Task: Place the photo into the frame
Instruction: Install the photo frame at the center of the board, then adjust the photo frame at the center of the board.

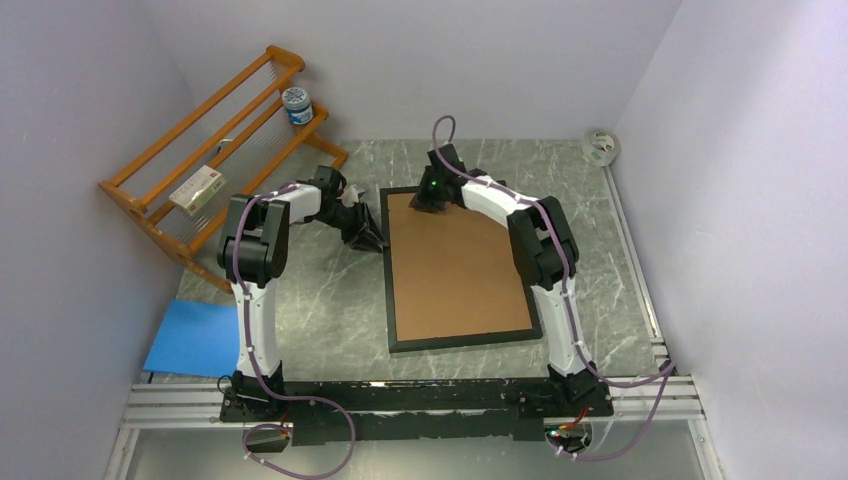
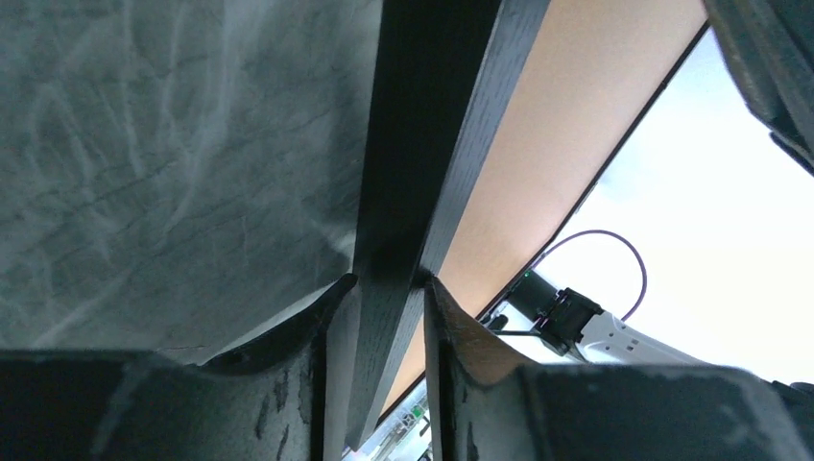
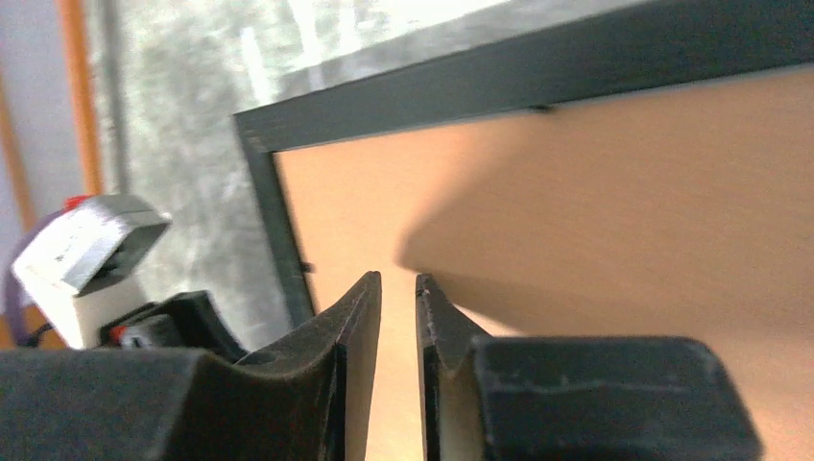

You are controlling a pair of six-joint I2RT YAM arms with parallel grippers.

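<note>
The black frame (image 1: 462,341) lies flat on the marbled table with a brown backing board (image 1: 455,270) filling it. The sunflower photo is hidden or out of view. My left gripper (image 1: 374,238) is at the frame's left rail near the far corner. In the left wrist view it (image 2: 389,280) is shut on that rail (image 2: 422,144), one finger on each side. My right gripper (image 1: 432,203) is over the backing board near the frame's far left corner. In the right wrist view it (image 3: 398,279) has its jaws almost together, nothing between them, tips down at the board (image 3: 595,211).
An orange wooden rack (image 1: 215,160) stands at the back left with a small jar (image 1: 297,104) and a box (image 1: 197,188) on it. A blue sheet (image 1: 195,337) lies at the near left. A tape roll (image 1: 600,147) sits in the back right corner.
</note>
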